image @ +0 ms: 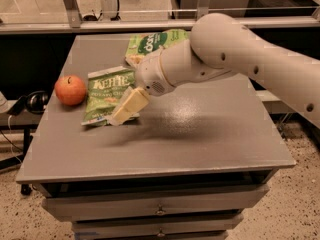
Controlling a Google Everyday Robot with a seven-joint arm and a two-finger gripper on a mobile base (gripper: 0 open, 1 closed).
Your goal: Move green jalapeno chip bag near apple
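Note:
The green jalapeno chip bag, light green with white "KETTLE" lettering, lies flat on the grey table at its left side. The apple, small and orange-red, sits just left of the bag, a narrow gap from its edge. My gripper hangs from the white arm over the bag's lower right corner, close to it. The bag's lower right edge is hidden under the gripper.
A second green bag with a dark round logo lies at the back of the table, partly behind my arm. Drawers sit under the tabletop. Black headphones lie left of the table, beyond its edge.

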